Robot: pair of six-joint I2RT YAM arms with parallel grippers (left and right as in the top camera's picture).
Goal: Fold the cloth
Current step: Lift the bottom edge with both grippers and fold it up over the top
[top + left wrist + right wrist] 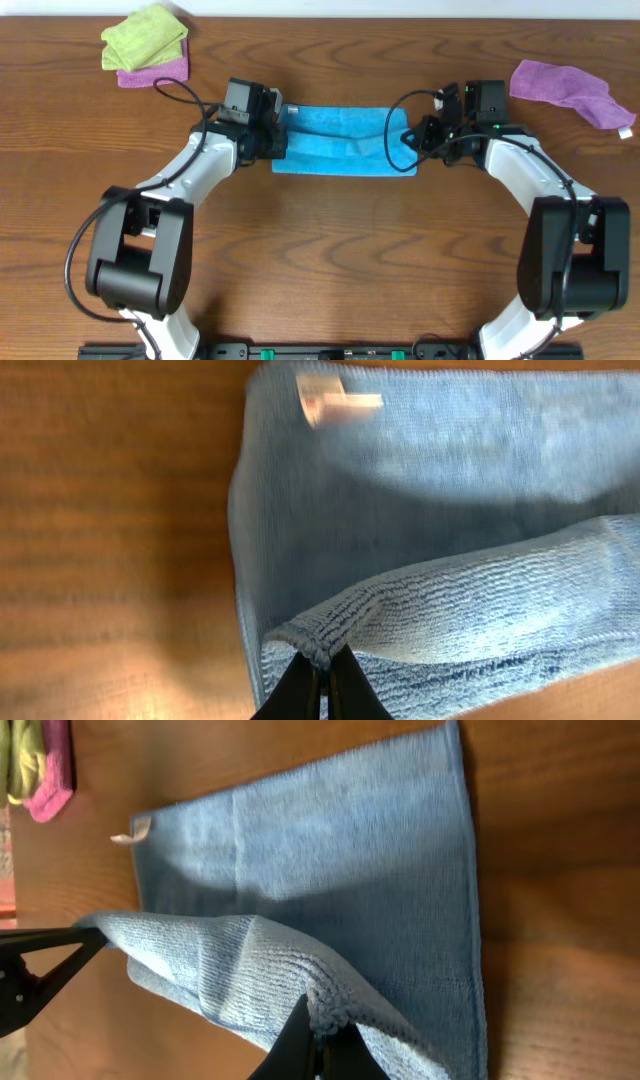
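Observation:
The sky-blue cloth (340, 140) lies on the wooden table between my two arms, with one long edge lifted over the rest. My left gripper (277, 140) is shut on the cloth's left corner; in the left wrist view the fingertips (325, 665) pinch the bunched corner of the cloth (430, 510). My right gripper (412, 138) is shut on the right corner; in the right wrist view the fingertips (325, 1030) pinch the raised fold of the cloth (330, 850). A small white tag (330, 402) shows at the far corner.
A lime-green cloth (145, 35) lies on a purple cloth (155, 70) at the back left. Another purple cloth (570, 88) lies at the back right. Black cables loop from both arms over the table near the blue cloth.

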